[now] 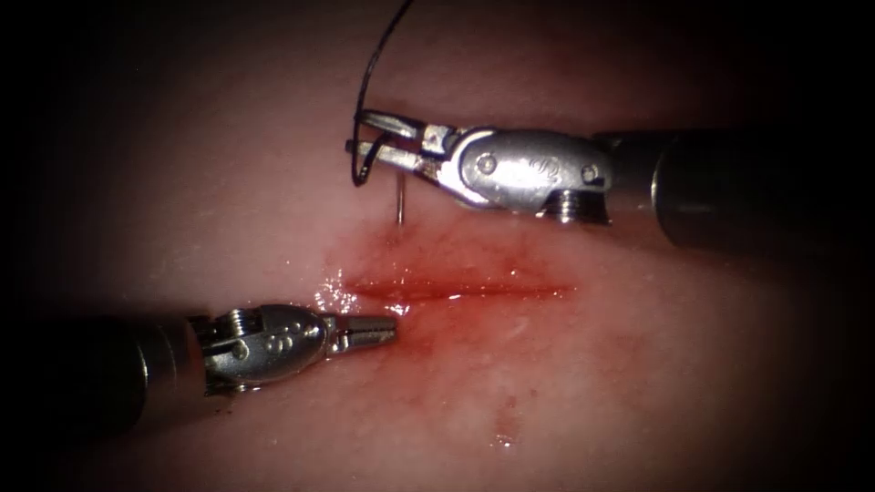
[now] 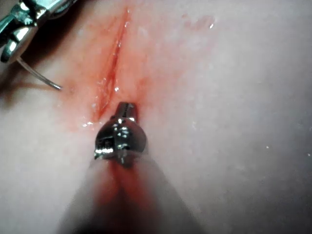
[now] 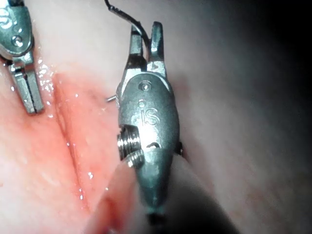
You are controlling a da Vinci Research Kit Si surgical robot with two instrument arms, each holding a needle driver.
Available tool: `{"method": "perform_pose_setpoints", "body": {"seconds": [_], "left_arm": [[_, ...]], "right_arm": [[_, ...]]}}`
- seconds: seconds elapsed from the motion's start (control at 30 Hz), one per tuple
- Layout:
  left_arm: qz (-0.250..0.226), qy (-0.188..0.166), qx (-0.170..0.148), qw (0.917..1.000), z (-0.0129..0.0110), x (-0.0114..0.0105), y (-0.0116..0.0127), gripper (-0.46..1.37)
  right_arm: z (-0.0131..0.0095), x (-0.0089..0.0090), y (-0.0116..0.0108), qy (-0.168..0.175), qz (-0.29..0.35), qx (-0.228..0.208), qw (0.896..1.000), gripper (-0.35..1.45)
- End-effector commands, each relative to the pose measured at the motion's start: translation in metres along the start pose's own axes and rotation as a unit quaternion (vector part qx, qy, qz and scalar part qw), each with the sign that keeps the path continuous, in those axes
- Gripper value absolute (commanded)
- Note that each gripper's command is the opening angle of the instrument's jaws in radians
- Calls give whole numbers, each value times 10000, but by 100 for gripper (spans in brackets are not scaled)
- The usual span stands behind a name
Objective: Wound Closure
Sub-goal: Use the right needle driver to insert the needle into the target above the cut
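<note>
We are observing the right hand (image 1: 369, 146) above the cut (image 1: 456, 290), its jaws open around the needle (image 1: 401, 202) near its thread end, with the needle hanging down and its tip just touching or hovering at the tissue (image 1: 638, 383) above the cut; we cannot tell which. The thread (image 1: 365, 82) is looping from that hand upward out of view. We are noting the left hand (image 1: 378, 330) lying closed on nothing, just below the cut's left end, well apart from the needle.

Tissue (image 1: 638, 383) carries a horizontal cut (image 1: 456, 290) with red fluid (image 1: 428, 264) around it.
</note>
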Motion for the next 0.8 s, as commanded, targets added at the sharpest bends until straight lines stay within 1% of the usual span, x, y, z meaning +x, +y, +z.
{"method": "perform_pose_setpoints", "body": {"seconds": [0.03, 0.07, 0.17, 0.27, 0.47, 0.8], "left_arm": [[3, 1, -58, 10000, -1, 0, 0, -35], [7, 2, -63, 10000, -1, 0, 0, -35], [18, 5, -77, 10000, -2, -1, -1, -35], [24, 6, -84, 10000, -3, -2, -2, -35], [29, 7, -90, 10000, -4, -3, -2, -35], [29, 8, -92, 10000, -4, -3, -2, -35]], "right_arm": [[1, -1, -2, -15, 54, -18, 10000, -35], [3, -2, -2, -5, 229, -12, 9997, -35], [5, -3, -1, -16, 464, -30, 9989, -35], [5, -3, 0, -37, 582, -35, 9983, -35], [4, -4, 2, -166, 689, 20, 9975, -35], [4, -7, -2, -295, 799, 103, 9963, -35]]}}
